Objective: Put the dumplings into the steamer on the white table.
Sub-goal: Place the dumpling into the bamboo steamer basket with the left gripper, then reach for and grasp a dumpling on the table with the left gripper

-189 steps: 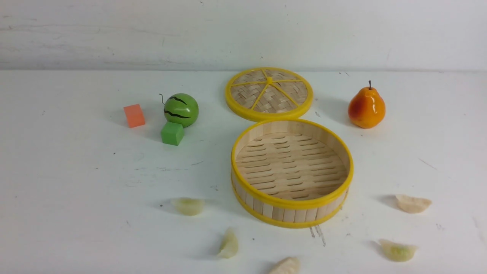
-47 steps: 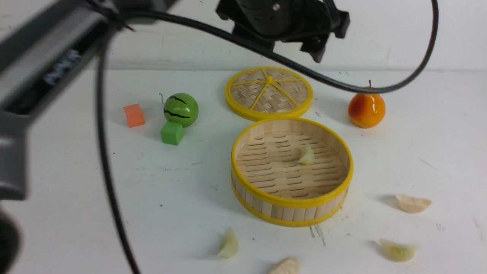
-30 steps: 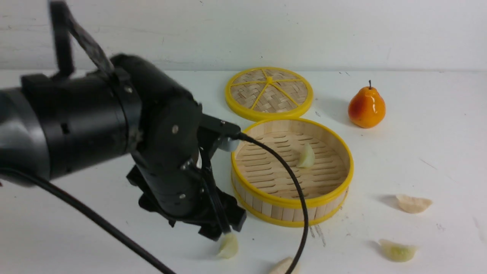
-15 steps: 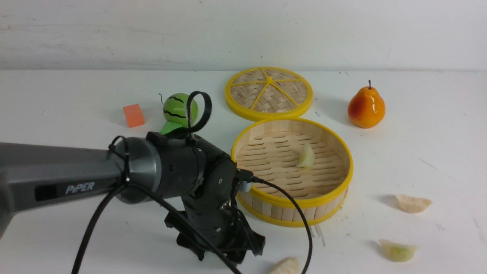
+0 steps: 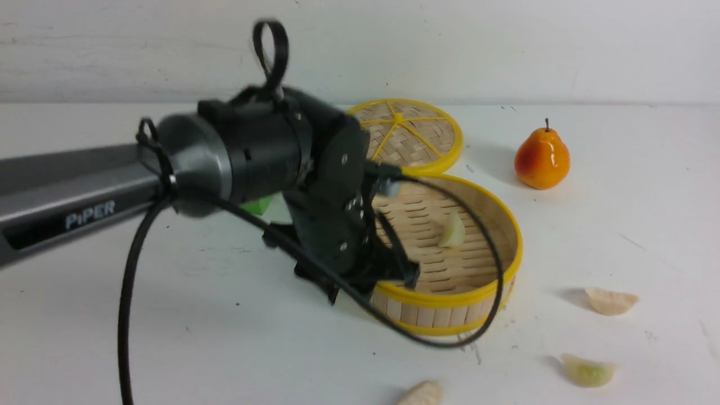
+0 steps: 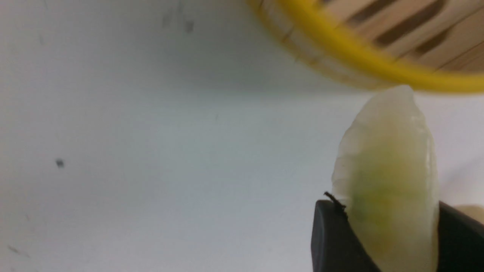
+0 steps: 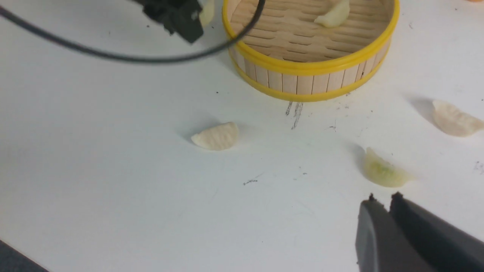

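The steamer (image 5: 509, 264) stands mid-table with one dumpling (image 5: 453, 230) on its slatted floor. My left gripper (image 5: 360, 287) hangs just outside the steamer's near-left rim, above the white table (image 5: 169, 337). In the left wrist view it (image 6: 383, 211) is shut on a greenish dumpling (image 6: 385, 177), next to the yellow rim (image 6: 340, 41). Three dumplings lie on the table: front centre (image 5: 422, 394), front right (image 5: 588, 371) and right (image 5: 610, 301). My right gripper (image 7: 382, 198) is shut and empty, near the greenish dumpling (image 7: 383, 173); it is outside the front view.
The flat woven lid (image 5: 419, 135) lies behind the steamer. An orange pear (image 5: 541, 159) stands at the back right. A green cube (image 5: 256, 206) shows partly behind my left arm. The left arm's cable (image 5: 484, 315) loops over the steamer's front.
My left gripper came down on the dumpling at the steamer's front left, shut on it and has risen with it toward the steamer's rim. That spot on the table is now bare.
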Motion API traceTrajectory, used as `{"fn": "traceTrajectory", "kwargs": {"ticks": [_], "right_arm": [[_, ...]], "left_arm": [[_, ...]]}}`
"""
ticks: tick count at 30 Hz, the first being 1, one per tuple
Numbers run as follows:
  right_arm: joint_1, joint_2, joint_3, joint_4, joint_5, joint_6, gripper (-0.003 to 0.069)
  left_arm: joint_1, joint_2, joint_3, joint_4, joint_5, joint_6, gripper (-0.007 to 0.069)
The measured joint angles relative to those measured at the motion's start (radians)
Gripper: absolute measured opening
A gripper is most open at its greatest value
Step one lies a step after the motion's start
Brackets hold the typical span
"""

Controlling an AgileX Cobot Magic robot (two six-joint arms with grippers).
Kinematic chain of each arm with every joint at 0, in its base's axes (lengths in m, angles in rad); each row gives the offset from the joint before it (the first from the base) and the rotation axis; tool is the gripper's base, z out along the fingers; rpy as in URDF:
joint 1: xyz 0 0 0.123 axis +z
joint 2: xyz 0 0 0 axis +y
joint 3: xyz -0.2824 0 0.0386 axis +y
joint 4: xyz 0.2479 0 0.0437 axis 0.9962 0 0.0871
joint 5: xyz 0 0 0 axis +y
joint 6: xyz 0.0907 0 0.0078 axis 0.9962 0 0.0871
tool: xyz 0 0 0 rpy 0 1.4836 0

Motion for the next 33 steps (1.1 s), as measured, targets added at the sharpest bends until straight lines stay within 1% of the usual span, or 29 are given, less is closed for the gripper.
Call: {"fn": "traceTrajectory", "kwargs": {"ticks": [3, 4, 7, 8, 9, 10, 11, 12, 14, 17, 24, 26, 27, 28, 30, 32, 33], "right_arm": [[0.000, 0.000, 0.000, -0.013, 0.001, 0.000, 0.0052], [0.000, 0.000, 0.000, -0.013, 0.001, 0.000, 0.0052], [0.000, 0.000, 0.000, -0.022, -0.002, 0.000, 0.0052], [0.000, 0.000, 0.000, -0.023, -0.003, 0.000, 0.0052], [0.000, 0.000, 0.000, -0.026, -0.012, 0.000, 0.0055], [0.000, 0.000, 0.000, -0.026, -0.014, 0.000, 0.0055], [0.000, 0.000, 0.000, -0.026, -0.017, 0.000, 0.0057], [0.000, 0.000, 0.000, -0.026, -0.017, 0.000, 0.0057], [0.000, 0.000, 0.000, -0.026, -0.014, 0.000, 0.0062], [0.000, 0.000, 0.000, -0.026, -0.004, 0.000, 0.0062], [0.000, 0.000, 0.000, -0.030, 0.009, 0.000, 0.0062], [0.000, 0.000, 0.000, -0.032, 0.009, 0.000, 0.0062], [0.000, 0.000, 0.000, -0.032, 0.009, 0.000, 0.0062], [0.000, 0.000, 0.000, -0.035, 0.009, 0.000, 0.0064], [0.000, 0.000, 0.000, -0.042, 0.009, 0.000, 0.0063], [0.000, 0.000, 0.000, -0.045, 0.009, 0.000, 0.0063], [0.000, 0.000, 0.000, -0.049, 0.009, 0.000, 0.0063]], "left_arm": [[0.000, 0.017, -0.144, -0.003, 0.005, 0.022, 0.0264], [0.000, 0.017, -0.154, -0.003, 0.005, 0.022, 0.0264], [0.003, 0.114, -0.315, -0.005, 0.010, 0.025, 0.0264], [0.005, 0.122, -0.333, -0.005, 0.010, 0.024, 0.0264], [0.007, 0.199, -0.396, -0.006, 0.011, 0.015, 0.0264], [0.007, 0.199, -0.403, -0.006, 0.011, 0.015, 0.0264], [0.009, 0.291, -0.463, -0.001, 0.011, 0.003, 0.0264], [0.009, 0.291, -0.469, -0.001, 0.011, 0.003, 0.0264], [0.009, 0.397, -0.538, 0.016, 0.014, -0.010, 0.0264], [0.010, 0.472, -0.593, 0.037, 0.025, -0.042, 0.0264], [0.010, 0.499, -0.623, 0.048, -0.001, -0.055, 0.0271], [0.010, 0.499, -0.625, 0.048, 0.004, -0.055, 0.0333], [0.010, 0.499, -0.625, 0.048, 0.008, -0.055, 0.0341], [0.010, 0.499, -0.635, 0.048, 0.045, -0.055, 0.0404], [0.010, 0.501, -0.670, 0.048, 0.124, -0.055, 0.0479], [0.010, 0.501, -0.723, 0.045, 0.207, -0.041, 0.0534], [0.010, 0.496, -0.747, 0.037, 0.219, -0.029, 0.0549]]}}
